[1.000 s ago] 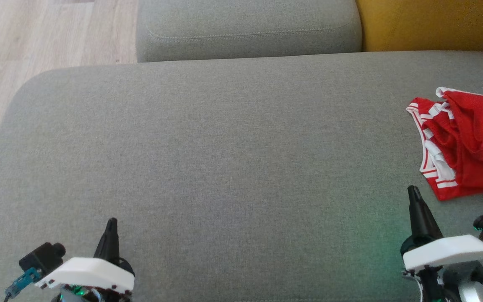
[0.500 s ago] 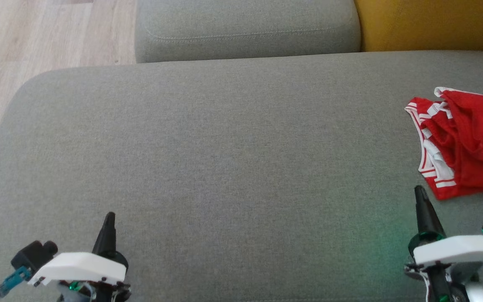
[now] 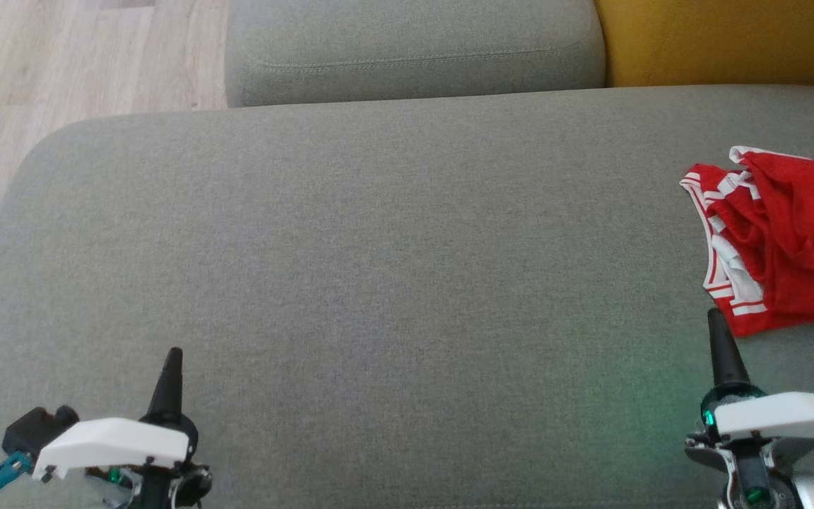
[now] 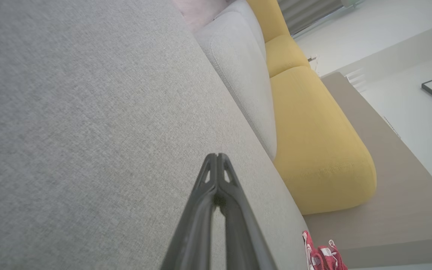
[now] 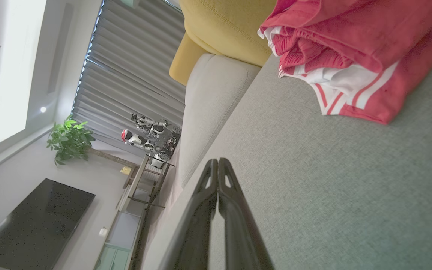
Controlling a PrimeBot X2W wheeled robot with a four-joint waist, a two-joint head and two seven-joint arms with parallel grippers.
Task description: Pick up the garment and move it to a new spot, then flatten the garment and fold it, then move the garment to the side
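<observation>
A red garment (image 3: 788, 233) with white stripes lies folded in a loose pile at the right edge of the grey sofa seat (image 3: 379, 268); it also shows as the red garment (image 5: 351, 56) and as a small red patch (image 4: 323, 255). My right gripper (image 3: 714, 314) is shut and empty, its tip just below the pile's near corner, not touching it. In the right wrist view its fingertips (image 5: 218, 162) press together over bare cushion. My left gripper (image 3: 174, 351) is shut and empty at the lower left, far from the garment, its fingertips (image 4: 216, 155) closed.
A grey back cushion (image 3: 414, 49) and a yellow cushion (image 3: 718, 39) stand behind the seat. Wooden floor (image 3: 39, 78) lies beyond the seat's rounded left edge. A television (image 5: 32, 221) and a plant (image 5: 69, 140) stand across the room.
Both arms have moved slightly away from the picture's bottom edge; the left drifted left, the right drifted right, nearer the garment's corner. The garment has not moved.
</observation>
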